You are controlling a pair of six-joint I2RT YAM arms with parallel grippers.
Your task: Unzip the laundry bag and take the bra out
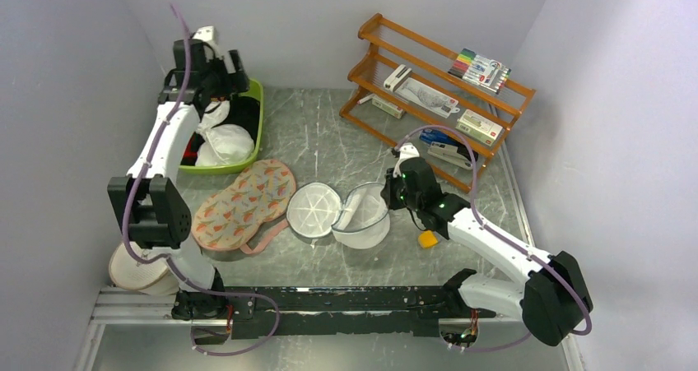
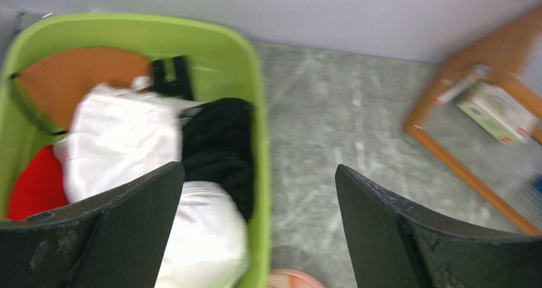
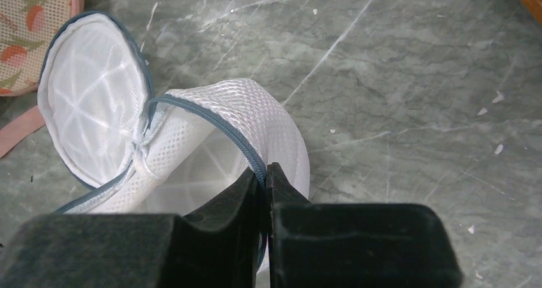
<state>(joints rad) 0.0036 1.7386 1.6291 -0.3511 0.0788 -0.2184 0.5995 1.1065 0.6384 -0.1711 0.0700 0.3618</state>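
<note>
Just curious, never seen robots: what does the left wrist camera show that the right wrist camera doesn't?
Left wrist only: a green bin holding white cloth, a black garment and red cloth, below the open left claw. Right wrist only: the opened laundry bag, its zipper rim pinched by the shut right claw. Both: the grey marbled table.
</note>
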